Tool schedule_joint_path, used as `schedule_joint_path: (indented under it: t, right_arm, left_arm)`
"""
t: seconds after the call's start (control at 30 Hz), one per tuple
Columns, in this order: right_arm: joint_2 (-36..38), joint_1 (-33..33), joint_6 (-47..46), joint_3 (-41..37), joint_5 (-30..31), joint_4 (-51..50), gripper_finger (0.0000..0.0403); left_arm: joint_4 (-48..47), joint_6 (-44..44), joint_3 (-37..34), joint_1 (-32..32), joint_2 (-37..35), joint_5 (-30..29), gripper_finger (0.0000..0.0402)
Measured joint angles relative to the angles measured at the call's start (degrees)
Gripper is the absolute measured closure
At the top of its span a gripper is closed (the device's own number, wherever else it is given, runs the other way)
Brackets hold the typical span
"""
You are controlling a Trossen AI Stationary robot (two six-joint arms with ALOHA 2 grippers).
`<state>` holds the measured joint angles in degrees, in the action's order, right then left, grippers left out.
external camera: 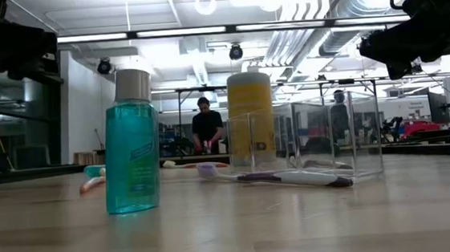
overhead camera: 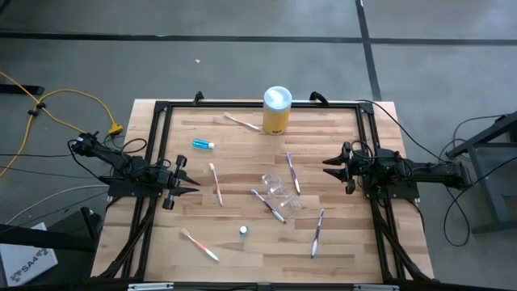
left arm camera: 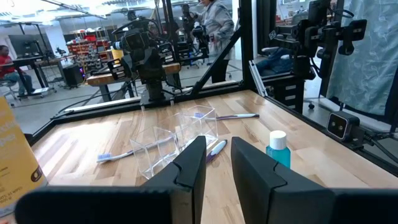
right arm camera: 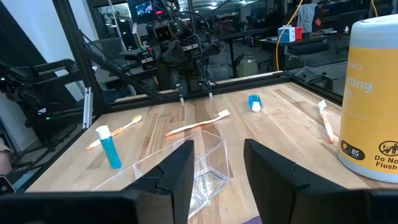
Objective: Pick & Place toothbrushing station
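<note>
Two clear plastic cups (overhead camera: 279,187) stand side by side at the table's middle, also seen in the left wrist view (left arm camera: 163,144). Around them, slim toothbrushes lie flat: a pink one (overhead camera: 216,183), purple ones (overhead camera: 292,172) (overhead camera: 268,204) (overhead camera: 317,230) and an orange one (overhead camera: 199,244). A small blue tube (overhead camera: 203,145) lies at the far left. My left gripper (overhead camera: 187,179) (left arm camera: 217,168) is open at the left edge, level and pointing at the cups. My right gripper (overhead camera: 329,166) (right arm camera: 219,168) is open at the right edge, facing the cups (right arm camera: 198,163). Neither holds anything.
A yellow canister with a white lid (overhead camera: 276,109) stands at the far edge, with a toothbrush (overhead camera: 242,122) beside it. A small teal bottle with a white cap (overhead camera: 243,231) (external camera: 131,153) stands upright near the front. A black frame (overhead camera: 161,106) borders the table. A person (external camera: 206,126) is in the room behind.
</note>
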<state>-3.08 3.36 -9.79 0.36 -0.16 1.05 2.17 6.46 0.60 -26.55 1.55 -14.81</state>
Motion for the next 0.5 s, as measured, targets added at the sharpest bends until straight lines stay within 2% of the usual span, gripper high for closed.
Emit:
schedule_joint_path:
  t: [0.37,0.5]
  right_arm:
    - [0.0,0.0,0.0,0.0,0.0,0.0,0.0271]
    - [0.0,0.0,0.0,0.0,0.0,0.0,0.0271]
  left_arm:
    - [0.0,0.8,0.0,0.0,0.0,0.0,0.0331]
    - [1.3,11.2,0.0,0.1,0.0,-0.3,0.0331]
